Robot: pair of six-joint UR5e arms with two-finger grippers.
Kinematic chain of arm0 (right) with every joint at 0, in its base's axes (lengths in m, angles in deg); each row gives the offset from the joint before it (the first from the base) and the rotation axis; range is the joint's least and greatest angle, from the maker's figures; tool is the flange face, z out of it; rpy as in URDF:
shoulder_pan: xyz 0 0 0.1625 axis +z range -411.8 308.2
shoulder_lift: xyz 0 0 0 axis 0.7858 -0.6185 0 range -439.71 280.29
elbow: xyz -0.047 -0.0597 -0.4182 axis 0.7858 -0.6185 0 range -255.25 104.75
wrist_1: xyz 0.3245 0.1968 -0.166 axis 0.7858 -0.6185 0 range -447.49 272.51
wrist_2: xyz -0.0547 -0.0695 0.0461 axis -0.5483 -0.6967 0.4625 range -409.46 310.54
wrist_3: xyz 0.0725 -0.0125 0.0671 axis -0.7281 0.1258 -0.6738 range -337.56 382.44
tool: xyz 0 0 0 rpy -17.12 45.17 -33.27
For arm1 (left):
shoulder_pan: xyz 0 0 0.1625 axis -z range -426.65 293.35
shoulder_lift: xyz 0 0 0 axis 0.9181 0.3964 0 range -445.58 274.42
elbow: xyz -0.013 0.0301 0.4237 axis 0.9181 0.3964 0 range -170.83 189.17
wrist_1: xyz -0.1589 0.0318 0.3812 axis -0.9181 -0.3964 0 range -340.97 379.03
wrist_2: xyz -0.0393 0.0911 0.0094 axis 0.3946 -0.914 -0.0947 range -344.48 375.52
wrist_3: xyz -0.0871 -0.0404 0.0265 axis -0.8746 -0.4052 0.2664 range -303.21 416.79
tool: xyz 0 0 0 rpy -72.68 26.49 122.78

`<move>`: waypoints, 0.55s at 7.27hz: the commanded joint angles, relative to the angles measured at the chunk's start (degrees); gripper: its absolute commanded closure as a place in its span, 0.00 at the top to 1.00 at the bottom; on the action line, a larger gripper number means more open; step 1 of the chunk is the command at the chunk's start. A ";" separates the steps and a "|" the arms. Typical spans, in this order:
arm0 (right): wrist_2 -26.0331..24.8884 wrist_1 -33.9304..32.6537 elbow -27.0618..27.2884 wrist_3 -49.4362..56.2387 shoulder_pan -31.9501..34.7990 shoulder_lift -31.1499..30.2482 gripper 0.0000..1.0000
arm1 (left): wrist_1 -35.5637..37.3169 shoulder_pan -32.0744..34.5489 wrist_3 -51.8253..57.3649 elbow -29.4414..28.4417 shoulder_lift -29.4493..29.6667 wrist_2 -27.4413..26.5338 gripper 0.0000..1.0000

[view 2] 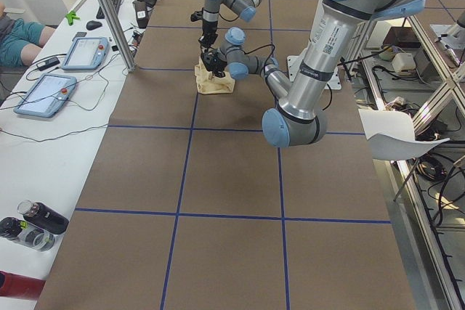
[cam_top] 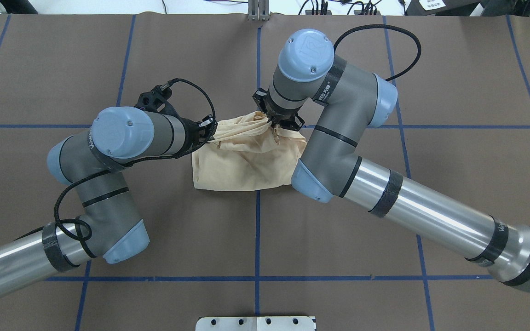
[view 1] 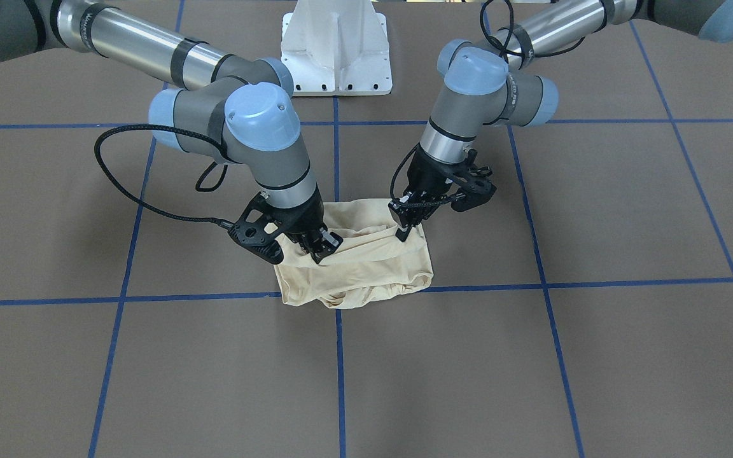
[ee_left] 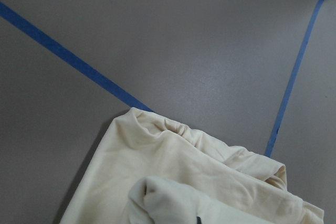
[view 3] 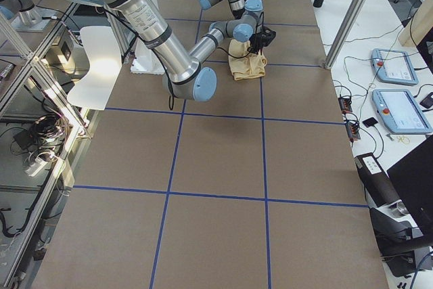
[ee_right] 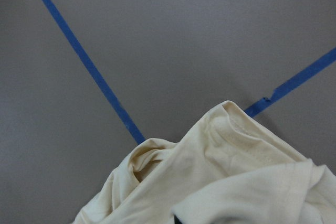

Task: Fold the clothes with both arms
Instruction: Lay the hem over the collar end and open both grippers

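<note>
The pale cream-yellow T-shirt (view 1: 366, 270) (cam_top: 242, 161) lies as a crumpled, folded bundle at the table's middle, on a crossing of blue tape lines. No print or label shows. My left gripper (view 1: 403, 230) (cam_top: 209, 131) is shut on a pinch of fabric at the bundle's far edge, on the robot's left side. My right gripper (view 1: 323, 247) (cam_top: 272, 122) is shut on bunched fabric at the far edge on the other side. Both pinched edges stand lifted off the table. In the wrist views the T-shirt (ee_left: 184, 171) (ee_right: 226, 171) fills the lower frame and the fingers are hidden.
The brown table cover (cam_top: 453, 69) carries a grid of blue tape. The white pedestal base (view 1: 336, 51) stands behind the bundle. Beyond the table's far edge a bench holds two teach pendants (view 2: 83, 52) (view 3: 404, 109) and bottles (view 2: 33, 223). A person's leg (view 2: 14, 34) shows there.
</note>
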 commanded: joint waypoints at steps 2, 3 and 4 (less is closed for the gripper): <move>-0.09 4.51 -2.42 -0.29 0.10 0.17 0.63 | -0.03 0.05 -0.55 -0.10 0.38 0.00 0.13; -0.09 4.51 -2.42 -0.29 0.10 0.16 0.99 | -0.03 0.05 -0.12 -0.10 0.38 0.00 0.48; 0.52 4.51 -2.42 -0.20 1.41 0.08 1.00 | 0.06 0.05 0.41 -0.10 0.30 0.00 0.79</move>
